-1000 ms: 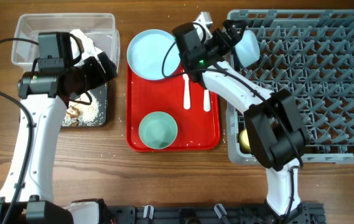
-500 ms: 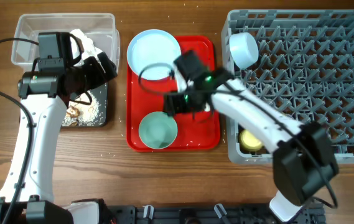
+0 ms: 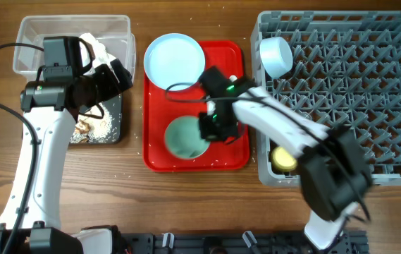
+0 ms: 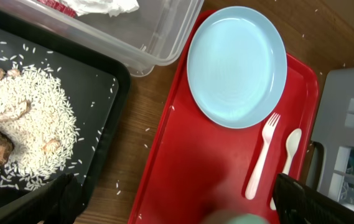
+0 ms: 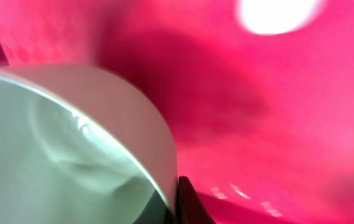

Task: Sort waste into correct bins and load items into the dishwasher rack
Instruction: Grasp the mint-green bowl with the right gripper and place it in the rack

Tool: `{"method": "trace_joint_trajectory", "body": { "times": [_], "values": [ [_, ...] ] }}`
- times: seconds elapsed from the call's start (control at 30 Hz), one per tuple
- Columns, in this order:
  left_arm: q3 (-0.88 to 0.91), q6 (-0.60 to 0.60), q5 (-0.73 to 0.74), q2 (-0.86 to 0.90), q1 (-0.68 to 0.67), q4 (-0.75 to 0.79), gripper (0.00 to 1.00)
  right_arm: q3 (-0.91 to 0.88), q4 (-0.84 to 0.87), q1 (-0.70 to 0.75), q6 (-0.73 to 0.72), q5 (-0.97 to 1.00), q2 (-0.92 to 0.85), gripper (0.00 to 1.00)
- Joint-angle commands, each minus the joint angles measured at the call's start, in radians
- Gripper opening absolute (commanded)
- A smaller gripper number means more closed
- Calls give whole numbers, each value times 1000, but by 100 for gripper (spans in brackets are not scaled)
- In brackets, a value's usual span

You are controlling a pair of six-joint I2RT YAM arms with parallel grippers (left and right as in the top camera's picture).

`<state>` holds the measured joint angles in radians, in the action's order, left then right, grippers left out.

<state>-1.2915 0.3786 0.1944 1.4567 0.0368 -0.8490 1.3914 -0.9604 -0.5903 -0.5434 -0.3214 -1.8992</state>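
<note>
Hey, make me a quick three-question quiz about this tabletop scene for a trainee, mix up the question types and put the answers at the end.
1. True or false: the pale blue plate rests on the red serving tray.
2. Which two items stand in the dishwasher rack?
3. The right gripper is at the rim of which thing? A) the pale blue plate B) the mint-green bowl C) the dishwasher rack

Key
1. True.
2. The small pale blue bowl and the yellow cup.
3. B.
</note>
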Motion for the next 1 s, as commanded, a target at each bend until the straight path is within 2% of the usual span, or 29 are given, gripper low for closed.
{"method": "trace_joint_trajectory", "body": {
  "times": [0.0, 0.1, 0.17, 0.27, 0.33, 0.43, 0.5, 0.67, 0.97],
  "values": [
    [-10, -5, -6, -3, 5, 2, 100, 152, -124, 103, -1, 397, 277, 4],
    [-10, -5, -6, -3, 5, 2, 100, 167, -206, 166, -38, 863, 546, 4],
    [-10, -5, -6, -3, 5, 2, 100, 167, -247, 167, -40, 1080, 649, 4],
    [-10, -5, -6, -3, 5, 2, 100, 158, -298, 167, 15, 1291, 602, 4],
    [-10, -5, -6, -3, 5, 2, 100, 156, -296, 167, 231, 1431, 485, 4],
    [-10, -5, -6, -3, 5, 2, 100, 156, -294, 167, 461, 1474, 309, 4],
    [-10, -5, -6, -3, 5, 2, 100, 156, -286, 167, 531, 1479, 206, 5],
    [-10, -5, -6, -3, 5, 2, 100, 156, -270, 167, 544, 1486, 44, 4],
    [-10, -5, -6, -3, 5, 2, 100, 155, -227, 167, 541, 1425, 8, 4]
  ]
}}
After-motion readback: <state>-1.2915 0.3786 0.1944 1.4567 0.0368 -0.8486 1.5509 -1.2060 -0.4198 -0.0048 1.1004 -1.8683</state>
